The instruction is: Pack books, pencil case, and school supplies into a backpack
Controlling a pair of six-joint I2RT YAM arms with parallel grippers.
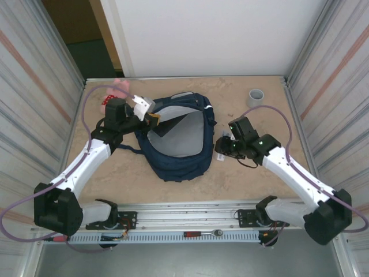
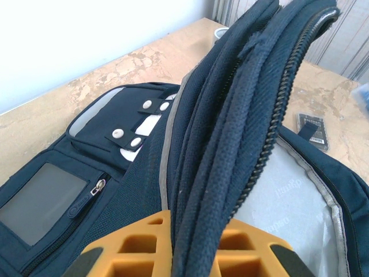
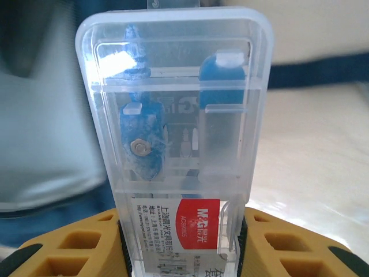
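on one backpack (image 1: pixel 173 167), left end effector (image 2: pixel 190 254) clamps shut; right end effector (image 3: pixel 180 245) grips one clear pack (image 3: pixel 173 115).

The left arm (image 1: pixel 86 164) stretches from its near-left base far and rightward, wrist bent toward the middle. The left gripper (image 1: pixel 151 118) is clamped on the backpack (image 2: pixel 52 196) rim, its orange fingers (image 2: pixel 138 248) pressed to either side of the fabric. The right arm (image 1: pixel 294 170) reaches from the near-right base far and leftward. The right gripper (image 1: pixel 222 149) pinches the pack (image 3: pixel 173 115) between its fingers (image 3: pixel 69 248), pack end pointing away from the wrist.
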